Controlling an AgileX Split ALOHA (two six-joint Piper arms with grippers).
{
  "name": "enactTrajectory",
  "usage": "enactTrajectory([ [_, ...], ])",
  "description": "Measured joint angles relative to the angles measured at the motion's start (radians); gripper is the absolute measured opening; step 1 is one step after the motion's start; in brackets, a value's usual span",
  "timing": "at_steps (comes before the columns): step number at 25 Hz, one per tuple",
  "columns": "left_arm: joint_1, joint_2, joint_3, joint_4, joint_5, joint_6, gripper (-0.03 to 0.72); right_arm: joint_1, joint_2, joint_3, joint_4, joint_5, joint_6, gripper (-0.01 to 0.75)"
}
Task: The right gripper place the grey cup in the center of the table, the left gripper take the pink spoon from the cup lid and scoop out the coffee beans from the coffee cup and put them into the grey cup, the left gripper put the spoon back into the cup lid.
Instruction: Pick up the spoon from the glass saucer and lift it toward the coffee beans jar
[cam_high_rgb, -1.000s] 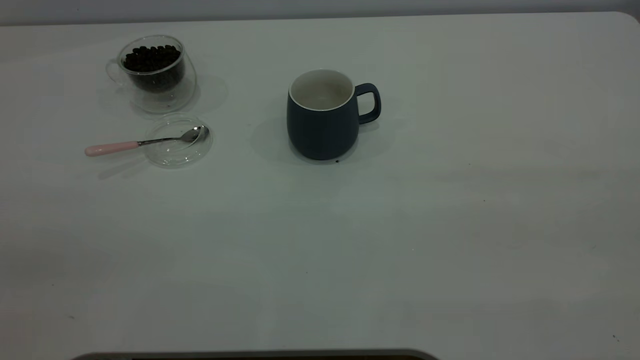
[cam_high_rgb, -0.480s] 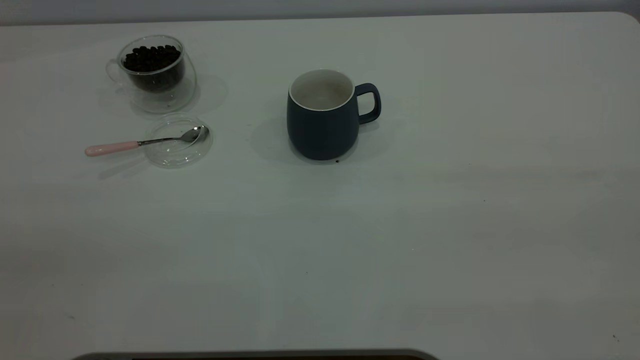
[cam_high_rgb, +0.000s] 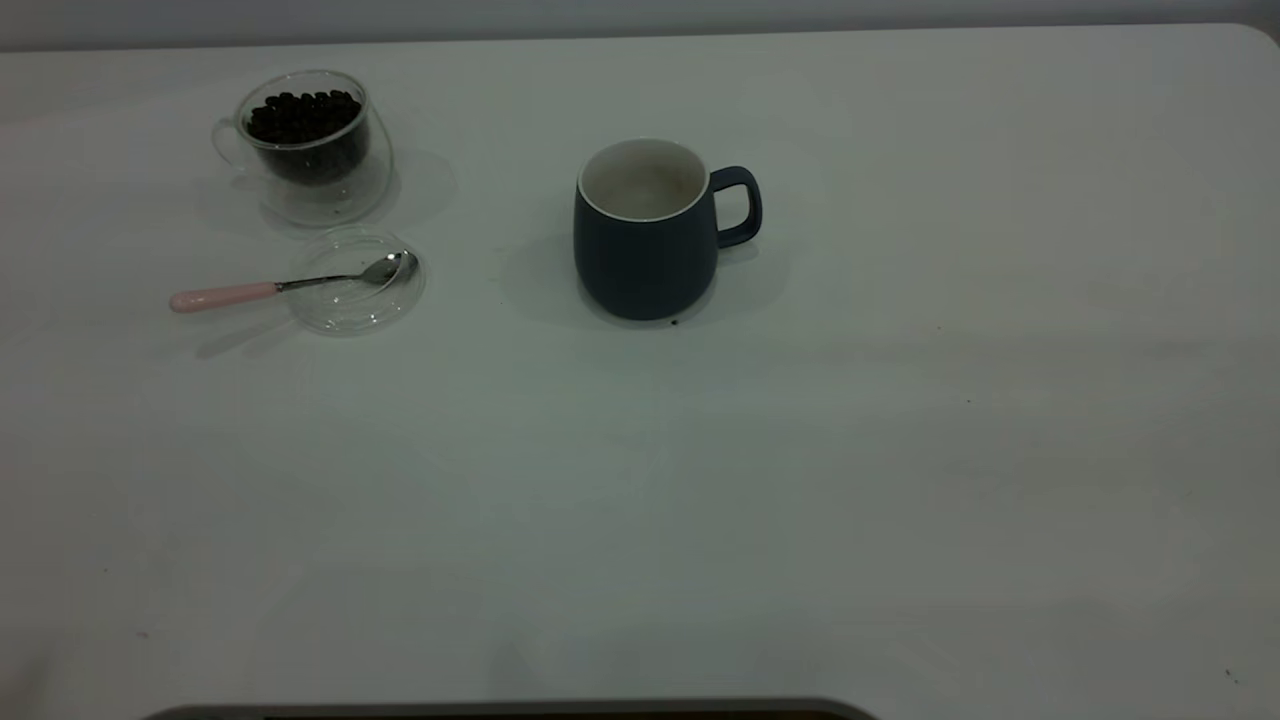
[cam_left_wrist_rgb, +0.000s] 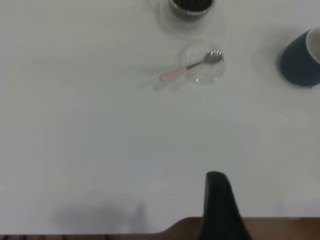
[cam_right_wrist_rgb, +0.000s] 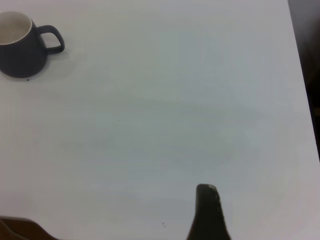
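Exterior view: grey cup (cam_high_rgb: 648, 240) upright mid-table, handle at 3 o'clock; pink spoon (cam_high_rgb: 290, 284) lies across cup lid (cam_high_rgb: 357, 280), coffee cup (cam_high_rgb: 310, 140) at its 12 o'clock. Left wrist view: left gripper (cam_left_wrist_rgb: 220, 207), grip state unreadable. Right wrist view: right gripper (cam_right_wrist_rgb: 209, 214), likewise unreadable.

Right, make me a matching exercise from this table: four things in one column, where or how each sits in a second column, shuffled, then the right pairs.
Things:
1. grey cup
2. pink spoon
3. coffee cup
4. cup lid

Descriptions:
A. holds the dark coffee beans
B. flat on the table in front of the glass cup, the spoon's bowl resting in it
C. near the table's middle, nothing visible inside, handle pointing right in the exterior view
D. handle sticking out past the lid's rim to the left in the exterior view

Pairs: 1-C, 2-D, 3-A, 4-B
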Motion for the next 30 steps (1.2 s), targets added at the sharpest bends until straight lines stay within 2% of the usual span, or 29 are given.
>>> enactTrajectory([
  [4, 0.0, 0.24, -0.102, -0.002, -0.034, 0.0, 0.684, 0.0, 0.0, 0.0, 0.0, 0.0, 0.0, 0.591],
  [6, 0.0, 0.339, -0.142, -0.017, -0.051, 0.003, 0.714, 0.0, 0.0, 0.0, 0.0, 0.0, 0.0, 0.591],
  [17, 0.018, 0.766, -0.287, -0.222, -0.054, 0.181, 0.718, 0.0, 0.0, 0.0, 0.0, 0.0, 0.0, 0.591],
  [24, 0.203, 0.978, -0.291, -0.428, -0.023, 0.422, 0.718, 0.0, 0.0, 0.0, 0.0, 0.0, 0.0, 0.591],
  [30, 0.354, 1.078, -0.275, -0.54, -0.037, 0.591, 0.718, 0.0, 0.0, 0.0, 0.0, 0.0, 0.0, 0.591],
])
